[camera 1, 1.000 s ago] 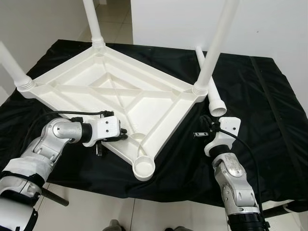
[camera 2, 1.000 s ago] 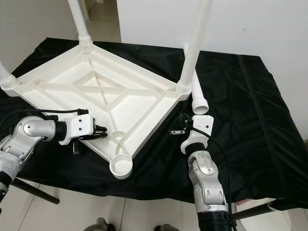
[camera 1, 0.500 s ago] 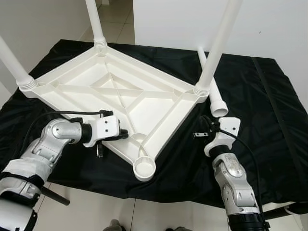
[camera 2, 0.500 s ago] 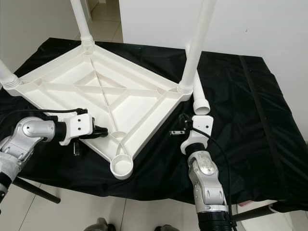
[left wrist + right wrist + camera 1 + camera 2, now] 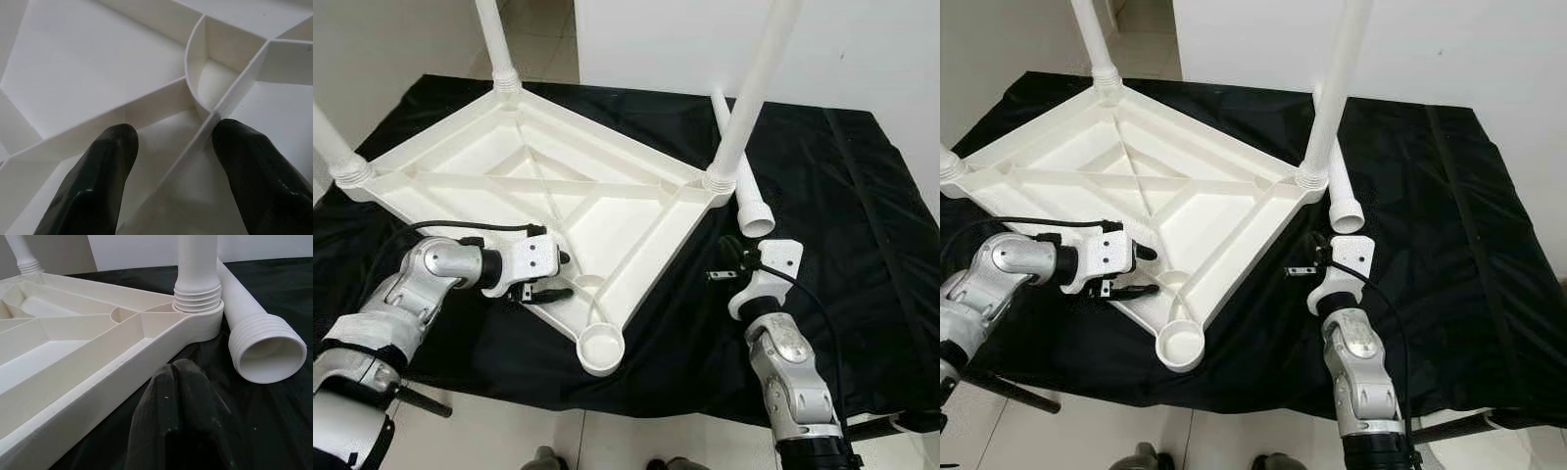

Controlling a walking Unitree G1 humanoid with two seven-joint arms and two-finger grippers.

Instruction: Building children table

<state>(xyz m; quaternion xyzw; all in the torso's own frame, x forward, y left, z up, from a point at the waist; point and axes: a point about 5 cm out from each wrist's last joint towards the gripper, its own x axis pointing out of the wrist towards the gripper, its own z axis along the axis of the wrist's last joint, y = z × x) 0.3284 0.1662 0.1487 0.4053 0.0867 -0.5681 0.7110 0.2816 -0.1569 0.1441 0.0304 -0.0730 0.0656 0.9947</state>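
While the upturned tabletop (image 5: 548, 186) lies on the black cloth (image 5: 862, 196) with three legs (image 5: 752, 93) screwed in, my left gripper (image 5: 551, 276) straddles one of its inner ribs by the empty socket (image 5: 601, 347), fingers (image 5: 102, 171) apart. My right gripper (image 5: 722, 266) rests pressed together beside the loose leg (image 5: 744, 191).

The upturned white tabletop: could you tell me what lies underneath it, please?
The tabletop rests on a black cloth that spreads out past all its edges. Whatever the cloth covers beneath it is hidden, and the tabletop's downward face cannot be seen.
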